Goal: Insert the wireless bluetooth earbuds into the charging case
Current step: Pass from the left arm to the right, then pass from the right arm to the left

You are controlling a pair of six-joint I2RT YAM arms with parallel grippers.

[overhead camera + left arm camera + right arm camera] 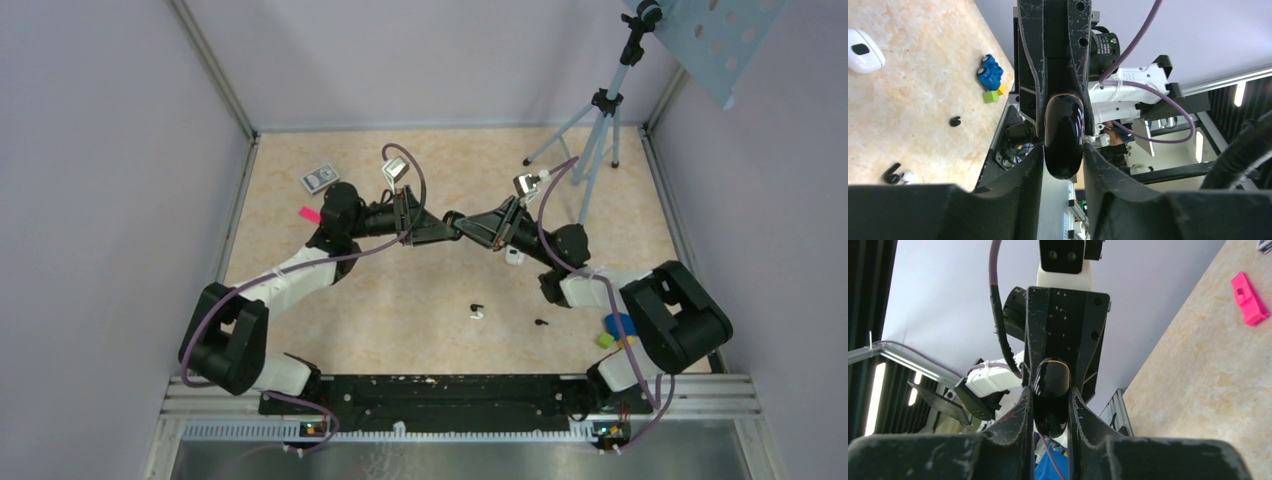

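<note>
A glossy black charging case [455,222] hangs above the table's middle, held by my right gripper. My left gripper [437,229] is opening at one end of the case [1064,125]. My right gripper [474,227] is shut on the other end [1052,377]. I cannot tell whether the lid is open. A black earbud [474,308] and a white earbud [479,315] lie together on the table nearer the bases, and both show in the left wrist view, the black earbud [893,173] and the white earbud [909,176]. Another black earbud [541,323] lies to their right [954,120].
A white charging case [513,255] lies under the right arm [863,50]. Blue, green and yellow blocks [615,330] sit by the right base. A pink block [309,214] and a small card box [320,178] lie at the left. A tripod [598,130] stands back right.
</note>
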